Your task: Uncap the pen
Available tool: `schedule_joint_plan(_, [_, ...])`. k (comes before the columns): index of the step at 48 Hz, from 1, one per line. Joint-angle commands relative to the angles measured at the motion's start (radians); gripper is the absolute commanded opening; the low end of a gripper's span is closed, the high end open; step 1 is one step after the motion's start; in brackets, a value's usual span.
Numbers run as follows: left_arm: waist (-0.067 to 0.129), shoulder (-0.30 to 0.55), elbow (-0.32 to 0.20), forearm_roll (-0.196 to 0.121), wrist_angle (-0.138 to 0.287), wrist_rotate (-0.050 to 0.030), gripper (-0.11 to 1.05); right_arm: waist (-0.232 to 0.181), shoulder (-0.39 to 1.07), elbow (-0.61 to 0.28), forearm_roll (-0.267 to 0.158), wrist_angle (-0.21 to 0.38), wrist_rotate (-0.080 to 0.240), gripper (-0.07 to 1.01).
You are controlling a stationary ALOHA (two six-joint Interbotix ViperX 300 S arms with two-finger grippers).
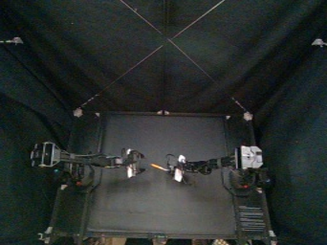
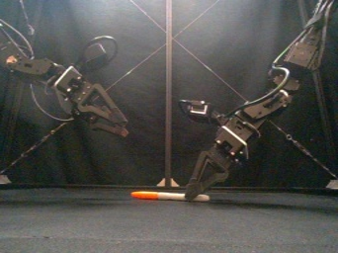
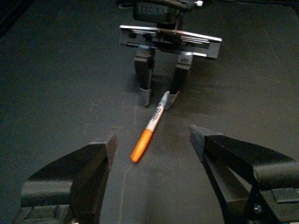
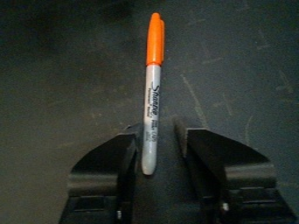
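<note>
I'm setting up the first grasp. The marker pen [image 2: 165, 196] is lying flat on the bench [image 2: 79, 225]. My right end effector [image 2: 199, 192] is straddling its grey barrel, slightly open and gripping nothing. The left end effector [image 2: 119, 126] is hovering wide open and empty. Next I'm judging: clamp the barrel, lift, then pinch the orange cap [image 4: 153, 39].

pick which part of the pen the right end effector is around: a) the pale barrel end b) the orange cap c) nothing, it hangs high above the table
a: the right wrist view shows the right end effector with a jaw on each side of the pen's pale barrel end, while the orange cap sticks out clear of it.
</note>
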Motion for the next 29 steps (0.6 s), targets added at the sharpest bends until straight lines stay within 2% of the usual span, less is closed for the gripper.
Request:
schedule_joint_plan(1, [0.002,-0.002,-0.023,0.003,0.002,0.0015,0.98,0.008,-0.011,-0.009,0.000,0.000,0.000,0.60])
schedule_joint_plan(7, [0.000,0.003,-0.025,0.008,0.009,0.0015,0.98,0.008,-0.017,-0.009,0.000,0.000,0.000,0.50])
schedule_joint_plan(13, [-0.003,0.008,-0.040,0.009,0.032,-0.0015,0.98,0.008,-0.057,-0.023,-0.015,0.000,-0.005,0.50])
schedule_joint_plan(21, [-0.003,0.018,-0.087,0.009,0.127,-0.0015,0.98,0.006,-0.118,-0.049,-0.069,0.021,0.003,0.50])
schedule_joint_plan(24, [-0.005,0.029,-0.109,0.009,0.178,0.0000,0.98,0.005,-0.130,-0.057,-0.078,0.034,0.005,0.50])
schedule_joint_plan(29, [-0.005,0.054,-0.133,0.009,0.219,0.0000,0.98,0.005,-0.140,-0.067,-0.086,0.051,0.003,0.50])
